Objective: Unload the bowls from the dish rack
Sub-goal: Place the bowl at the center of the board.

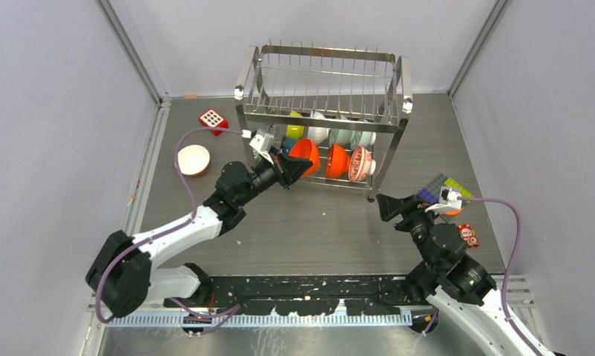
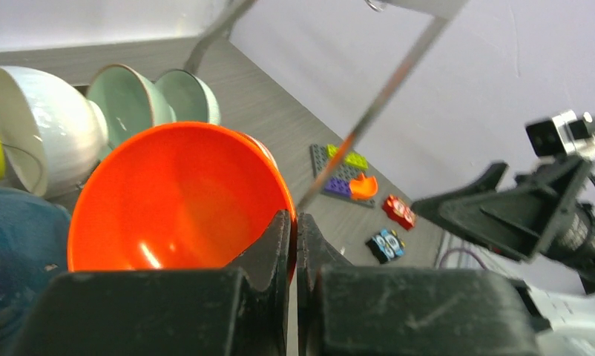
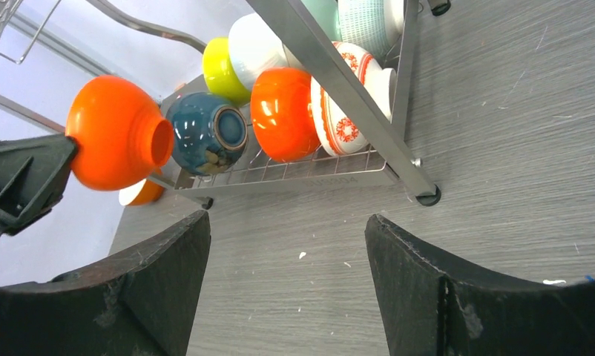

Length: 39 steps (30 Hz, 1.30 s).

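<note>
Bowls [image 3: 283,111] are stood on edge in the lower tier of the dish rack [image 1: 324,81] (orange, white, lime-yellow, teal, dark blue, one patterned). One orange bowl [image 1: 303,154] is gripped by its rim in the closed left claw [image 1: 291,167], beside the rack's left front corner. The right claw [image 3: 287,230] is spread wide, with nothing in it, above the surface [image 1: 317,230].

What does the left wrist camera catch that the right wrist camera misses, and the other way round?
Left wrist only: the inside of the orange bowl and the toy bricks. Right wrist only: the patterned bowl and the foot of the dish rack. Both: that orange bowl, held by the left gripper, plus the white bowl and blue bowl.
</note>
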Each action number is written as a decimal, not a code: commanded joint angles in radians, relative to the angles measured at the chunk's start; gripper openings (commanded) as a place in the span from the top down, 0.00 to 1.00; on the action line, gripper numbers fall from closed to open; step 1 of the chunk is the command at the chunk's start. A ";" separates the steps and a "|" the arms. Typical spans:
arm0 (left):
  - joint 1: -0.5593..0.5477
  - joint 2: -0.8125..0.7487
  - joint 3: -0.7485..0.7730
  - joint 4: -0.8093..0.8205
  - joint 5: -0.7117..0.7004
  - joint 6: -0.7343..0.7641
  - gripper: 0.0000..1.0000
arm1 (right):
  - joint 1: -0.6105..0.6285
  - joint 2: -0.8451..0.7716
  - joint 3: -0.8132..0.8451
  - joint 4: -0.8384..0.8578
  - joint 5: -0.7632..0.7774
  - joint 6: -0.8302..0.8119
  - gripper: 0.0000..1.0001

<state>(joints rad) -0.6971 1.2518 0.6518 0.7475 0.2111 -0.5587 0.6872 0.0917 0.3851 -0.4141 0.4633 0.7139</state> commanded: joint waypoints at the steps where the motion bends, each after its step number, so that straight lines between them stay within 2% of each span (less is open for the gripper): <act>1: -0.050 -0.152 0.053 -0.253 0.116 0.122 1.00 | 0.005 0.035 0.099 -0.082 -0.061 0.021 0.20; 5: -0.148 -0.258 0.130 -0.586 0.132 0.321 1.00 | 0.005 0.088 0.157 -0.147 -0.123 0.038 0.19; 9: -0.241 -0.342 0.199 -0.881 0.079 0.481 1.00 | 0.005 0.153 0.212 -0.182 -0.205 0.046 0.19; 13: -0.269 -0.427 0.220 -1.051 0.046 0.552 1.00 | 0.006 0.259 0.277 -0.211 -0.329 0.027 0.20; 18: -0.295 -0.506 0.220 -1.215 -0.010 0.711 1.00 | 0.005 0.414 0.363 -0.231 -0.511 0.019 0.24; 22: -0.324 -0.543 0.204 -1.270 -0.042 0.818 1.00 | 0.007 0.522 0.419 -0.233 -0.593 0.033 0.27; 26: -0.356 -0.544 0.190 -1.285 -0.058 0.882 1.00 | 0.028 0.610 0.474 -0.242 -0.583 0.041 0.28; 30: -0.413 -0.517 0.174 -1.283 -0.092 0.934 1.00 | 0.134 0.715 0.546 -0.259 -0.475 0.050 0.29; 34: -0.473 -0.486 0.165 -1.272 -0.138 0.970 1.00 | 0.283 0.833 0.630 -0.272 -0.301 0.062 0.29; 39: -0.497 -0.493 0.144 -1.219 -0.143 0.965 1.00 | 0.345 0.941 0.692 -0.246 -0.204 0.093 0.30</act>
<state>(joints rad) -1.1793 0.7769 0.8032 -0.5507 0.0975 0.3729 1.0039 0.9840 1.0088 -0.6827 0.1253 0.7719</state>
